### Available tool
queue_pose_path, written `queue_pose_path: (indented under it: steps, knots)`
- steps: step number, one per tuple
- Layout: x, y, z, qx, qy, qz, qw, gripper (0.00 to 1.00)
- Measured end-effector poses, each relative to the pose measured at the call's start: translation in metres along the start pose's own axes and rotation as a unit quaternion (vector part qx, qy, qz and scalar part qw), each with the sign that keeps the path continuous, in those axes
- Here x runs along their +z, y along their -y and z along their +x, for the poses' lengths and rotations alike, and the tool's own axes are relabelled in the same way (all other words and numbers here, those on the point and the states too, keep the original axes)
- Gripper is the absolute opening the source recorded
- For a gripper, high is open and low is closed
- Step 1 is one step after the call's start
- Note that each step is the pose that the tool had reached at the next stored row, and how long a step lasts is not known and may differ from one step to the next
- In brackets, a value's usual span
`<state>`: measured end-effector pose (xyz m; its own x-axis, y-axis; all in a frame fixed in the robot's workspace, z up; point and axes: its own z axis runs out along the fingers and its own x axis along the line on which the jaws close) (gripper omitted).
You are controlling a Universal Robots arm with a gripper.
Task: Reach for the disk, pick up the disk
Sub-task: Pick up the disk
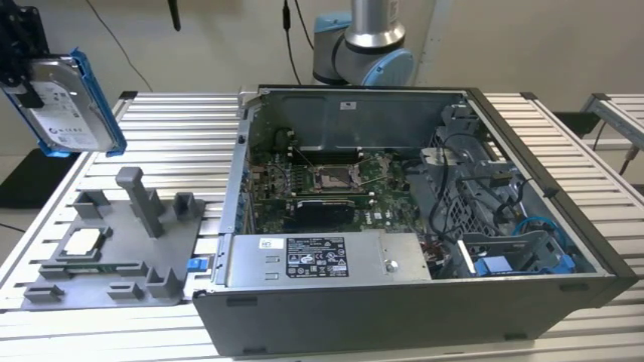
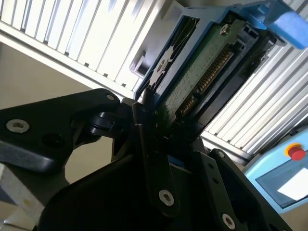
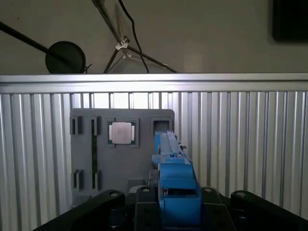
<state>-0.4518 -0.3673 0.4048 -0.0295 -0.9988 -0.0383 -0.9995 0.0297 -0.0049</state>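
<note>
gripper (image 1: 20, 75): you have its fingers (image 2: 153, 159) clamped on the disk (image 1: 72, 105).
disk: upright between the fingers, in the air above the slatted table (image 1: 181, 121), blue rails along its edges, label facing the exterior view.
fixture tray (image 1: 121, 249): grey, below the fingers, apart from the disk; 1 square chip (image 3: 121, 133) sits in it.
computer case (image 1: 403, 302): open, well apart from the fingers.

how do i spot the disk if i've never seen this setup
Find the open computer case on the slatted table, then look to the exterior view's left, above the grey fixture plate. The disk hangs there, clamped by the black gripper. It is a silver slab with white label and blue rails, unlike the small square chip on the plate.
</note>
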Motion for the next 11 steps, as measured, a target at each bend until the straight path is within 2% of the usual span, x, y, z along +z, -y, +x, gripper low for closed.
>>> queue_pose_path:
  steps: [11]
  knots:
    - [-0.0249,0.0002,-0.0009,0.0,0.0,0.0003,1.0,0.0]
